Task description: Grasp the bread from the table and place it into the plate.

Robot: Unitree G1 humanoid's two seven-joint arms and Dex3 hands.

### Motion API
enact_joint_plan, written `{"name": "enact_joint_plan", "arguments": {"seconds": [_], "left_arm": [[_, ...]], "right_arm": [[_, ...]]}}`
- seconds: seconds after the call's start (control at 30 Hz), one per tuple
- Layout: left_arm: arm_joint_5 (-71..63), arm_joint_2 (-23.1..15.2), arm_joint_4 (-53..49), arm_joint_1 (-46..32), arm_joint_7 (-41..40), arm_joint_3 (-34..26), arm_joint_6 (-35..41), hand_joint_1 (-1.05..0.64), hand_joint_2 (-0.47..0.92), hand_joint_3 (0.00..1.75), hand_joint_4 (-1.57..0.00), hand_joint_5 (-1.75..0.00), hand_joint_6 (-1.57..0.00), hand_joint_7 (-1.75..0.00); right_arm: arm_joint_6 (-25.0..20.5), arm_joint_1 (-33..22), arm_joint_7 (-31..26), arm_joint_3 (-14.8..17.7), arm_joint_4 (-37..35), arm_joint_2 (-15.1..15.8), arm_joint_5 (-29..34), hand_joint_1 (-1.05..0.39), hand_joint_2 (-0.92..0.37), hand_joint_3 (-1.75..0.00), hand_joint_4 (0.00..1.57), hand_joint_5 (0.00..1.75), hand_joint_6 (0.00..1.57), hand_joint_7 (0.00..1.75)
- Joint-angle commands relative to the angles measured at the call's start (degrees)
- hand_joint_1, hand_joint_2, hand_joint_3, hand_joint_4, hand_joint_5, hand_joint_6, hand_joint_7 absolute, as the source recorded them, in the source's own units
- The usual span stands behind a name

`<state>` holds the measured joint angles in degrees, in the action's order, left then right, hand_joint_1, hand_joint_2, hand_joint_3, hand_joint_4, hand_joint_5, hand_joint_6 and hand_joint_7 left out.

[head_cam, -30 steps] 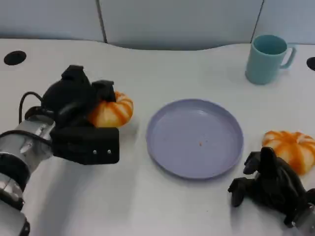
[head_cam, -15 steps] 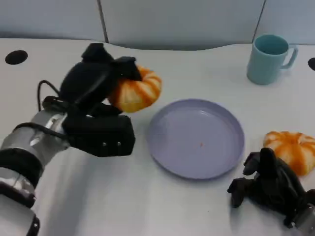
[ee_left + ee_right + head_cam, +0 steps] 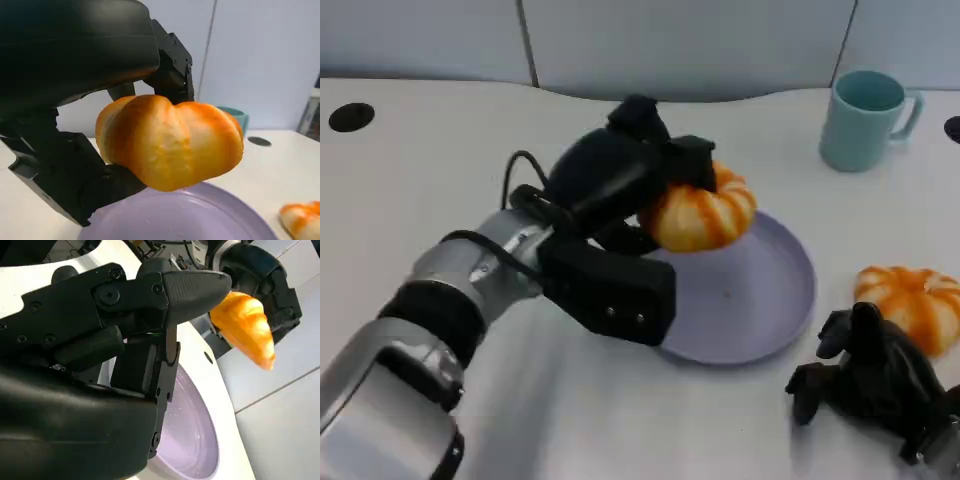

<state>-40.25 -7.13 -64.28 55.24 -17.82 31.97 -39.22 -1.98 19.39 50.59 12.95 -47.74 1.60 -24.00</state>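
My left robot hand (image 3: 620,175) grips the bread (image 3: 702,210), an orange-and-cream striped roll, and holds it in the air above the upper left part of the purple plate (image 3: 760,300), near the middle of the head view. In the left wrist view the bread (image 3: 170,140) hangs clear of the plate (image 3: 190,215), with black fingers (image 3: 172,65) pressing on it from above and below. My right robot hand (image 3: 865,375) hovers above the white table (image 3: 440,170) at the lower right of the frame, fingers curled in and holding nothing (it sits just beside a second bread roll (image 3: 915,300), and I cannot tell whether they touch). A teal mug (image 3: 865,118) stands at the upper right, well apart from the plate. I can read no writing or labels on any of it. Open table lies at the upper left, and the plate's right half is bare.
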Motion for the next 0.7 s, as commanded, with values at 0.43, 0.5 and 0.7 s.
{"name": "enact_joint_plan", "arguments": {"seconds": [0.43,0.5,0.7], "left_arm": [[-1.76,4.26,-4.26,2.42,9.04,3.30,6.00,-0.37,0.48,1.22,-0.92,-1.64,-0.80,-1.39],[0.19,4.40,-4.00,2.42,14.33,2.15,6.53,-0.40,0.49,1.06,-0.79,-1.41,-0.78,-0.93],[0.97,4.22,-2.17,2.77,24.16,2.41,10.15,-0.61,0.88,0.25,-0.32,-0.63,-0.48,-0.10]], "right_arm": [[-0.42,-2.46,-0.85,-0.20,2.14,-0.26,-0.03,-0.49,-0.92,-0.32,1.57,0.70,1.57,0.46],[-0.42,-2.57,-0.84,-0.30,2.43,-0.27,0.05,-0.49,-0.92,-0.31,1.57,0.70,1.57,0.46],[-0.75,-2.53,-0.53,0.00,2.32,-0.51,-0.33,-0.48,-0.92,-0.30,1.57,0.69,1.57,0.44]]}}
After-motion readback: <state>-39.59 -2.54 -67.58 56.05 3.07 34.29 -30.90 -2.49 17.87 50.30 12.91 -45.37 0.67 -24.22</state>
